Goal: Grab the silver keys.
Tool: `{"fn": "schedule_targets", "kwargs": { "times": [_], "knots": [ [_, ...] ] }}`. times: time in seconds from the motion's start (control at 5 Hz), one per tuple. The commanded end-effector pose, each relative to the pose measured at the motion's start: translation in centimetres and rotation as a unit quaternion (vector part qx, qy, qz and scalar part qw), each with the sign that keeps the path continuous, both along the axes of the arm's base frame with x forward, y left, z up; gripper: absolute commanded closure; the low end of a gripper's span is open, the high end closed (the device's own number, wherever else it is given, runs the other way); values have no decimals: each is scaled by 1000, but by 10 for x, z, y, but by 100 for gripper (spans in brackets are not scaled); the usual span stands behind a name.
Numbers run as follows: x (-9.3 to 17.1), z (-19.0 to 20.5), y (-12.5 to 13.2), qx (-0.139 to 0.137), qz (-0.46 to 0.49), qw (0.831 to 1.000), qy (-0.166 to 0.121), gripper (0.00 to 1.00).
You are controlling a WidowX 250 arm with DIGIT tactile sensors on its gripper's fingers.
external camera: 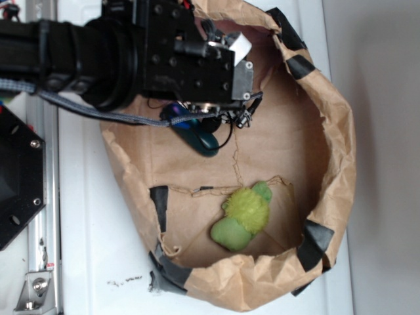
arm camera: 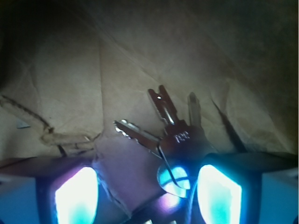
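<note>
The silver keys [arm camera: 170,128] lie fanned out on the brown paper floor of the bag, their heads and ring just inside my right finger [arm camera: 219,191]. My gripper [arm camera: 147,191] is open, with its jaws wide apart and low over the paper. The glowing pads touch nothing that I can see. In the exterior view the keys [external camera: 241,118] peek out as small shiny bits beneath the black gripper [external camera: 213,113], whose fingertips are mostly hidden by its own body.
A dark teal capsule [external camera: 197,134] lies just beside the gripper. A fuzzy yellow-green toy [external camera: 246,213] rests lower in the bag. The crumpled paper bag walls [external camera: 335,151], patched with black tape, ring the whole area. A folded paper seam [arm camera: 51,133] runs at the left.
</note>
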State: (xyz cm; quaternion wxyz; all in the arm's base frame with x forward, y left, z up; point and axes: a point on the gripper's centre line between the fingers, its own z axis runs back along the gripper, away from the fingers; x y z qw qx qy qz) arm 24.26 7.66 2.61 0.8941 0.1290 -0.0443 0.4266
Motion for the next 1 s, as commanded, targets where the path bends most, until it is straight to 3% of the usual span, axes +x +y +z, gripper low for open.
{"fn": "schedule_targets", "kwargs": {
  "times": [0.0,0.4,0.8],
  "knots": [
    [-22,20,11,12,21,1000,15,0],
    [-35,20,5,19,33,997,70,0],
    [-31,12,2,27,30,997,68,0]
  ]
}}
